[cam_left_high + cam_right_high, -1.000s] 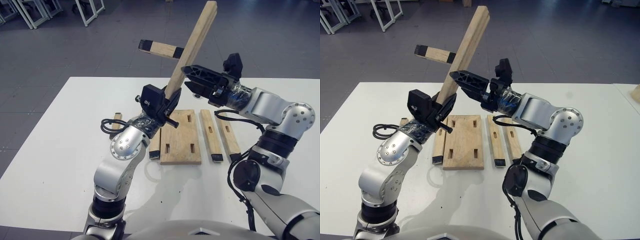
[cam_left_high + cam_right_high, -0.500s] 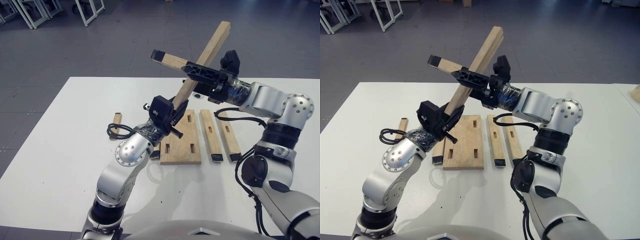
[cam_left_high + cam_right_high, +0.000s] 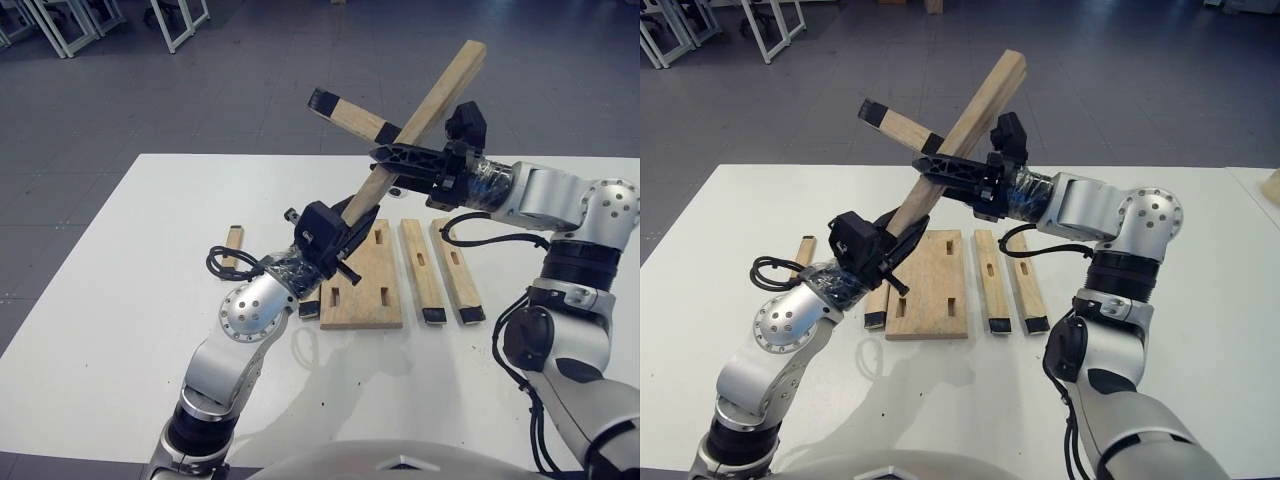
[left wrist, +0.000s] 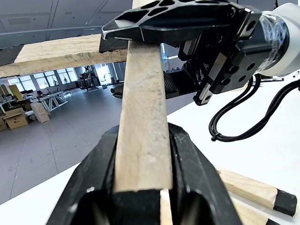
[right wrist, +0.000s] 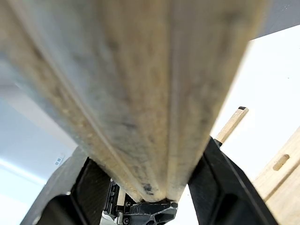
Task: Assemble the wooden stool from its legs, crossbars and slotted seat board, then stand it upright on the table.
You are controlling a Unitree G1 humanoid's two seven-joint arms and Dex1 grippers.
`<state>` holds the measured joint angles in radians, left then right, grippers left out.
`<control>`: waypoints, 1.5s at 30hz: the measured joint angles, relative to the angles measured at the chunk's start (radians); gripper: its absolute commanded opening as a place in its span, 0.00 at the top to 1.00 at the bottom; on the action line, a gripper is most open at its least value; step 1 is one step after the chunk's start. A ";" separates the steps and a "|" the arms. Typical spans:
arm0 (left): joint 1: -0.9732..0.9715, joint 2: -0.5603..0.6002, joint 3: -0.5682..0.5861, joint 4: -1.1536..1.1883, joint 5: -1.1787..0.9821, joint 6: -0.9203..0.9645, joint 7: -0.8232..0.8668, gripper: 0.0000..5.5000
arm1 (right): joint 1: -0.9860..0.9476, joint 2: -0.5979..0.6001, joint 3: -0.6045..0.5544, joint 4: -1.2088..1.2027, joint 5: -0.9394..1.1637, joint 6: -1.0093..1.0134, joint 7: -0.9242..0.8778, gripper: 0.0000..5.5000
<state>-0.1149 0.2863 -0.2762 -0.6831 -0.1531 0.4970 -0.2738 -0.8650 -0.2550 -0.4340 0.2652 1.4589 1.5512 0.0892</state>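
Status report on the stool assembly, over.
Left hand shut on long pale wooden leg, low end. Right hand shut on it by the black-tipped wooden crossbar. Leg tilted over flat slotted wooden seat board.

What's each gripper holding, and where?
Both hold one leg: left gripper at its lower end, right gripper midway, beside the crossbar.

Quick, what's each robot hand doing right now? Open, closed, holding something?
Left hand: closed on the lower end of the wooden leg.
Right hand: closed on the same leg, higher up, by its crossbar.
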 measured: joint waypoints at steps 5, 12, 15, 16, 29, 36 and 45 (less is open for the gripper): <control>0.008 0.026 0.004 0.002 -0.020 0.040 -0.046 0.65 | 0.010 -0.012 0.023 -0.003 0.029 -0.007 0.002 0.63; 0.003 0.183 0.186 -0.027 -0.271 0.275 -0.243 0.61 | 0.028 -0.136 0.024 0.016 -0.070 -0.085 0.099 0.63; -0.047 0.295 0.249 0.058 -0.272 0.291 -0.297 0.61 | 0.035 -0.192 0.022 0.028 -0.125 -0.118 0.154 0.63; -0.073 0.331 0.221 0.094 -0.214 0.279 -0.297 0.61 | 0.038 -0.199 0.020 0.028 -0.133 -0.127 0.166 0.63; -0.223 0.405 -0.267 0.256 0.219 0.177 -0.387 0.51 | 0.082 -0.178 0.017 -0.046 -0.166 -0.158 0.180 0.63; -0.223 0.417 -0.315 0.249 0.281 0.174 -0.460 0.45 | 0.098 -0.164 0.017 -0.061 -0.171 -0.170 0.180 0.63; -0.223 0.425 -0.322 0.283 0.366 0.166 -0.476 0.45 | 0.098 -0.160 0.017 -0.062 -0.187 -0.174 0.180 0.63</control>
<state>-0.3383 0.7116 -0.5984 -0.4005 0.2124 0.6627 -0.7493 -0.7669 -0.4153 -0.4174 0.2035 1.2723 1.3775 0.2693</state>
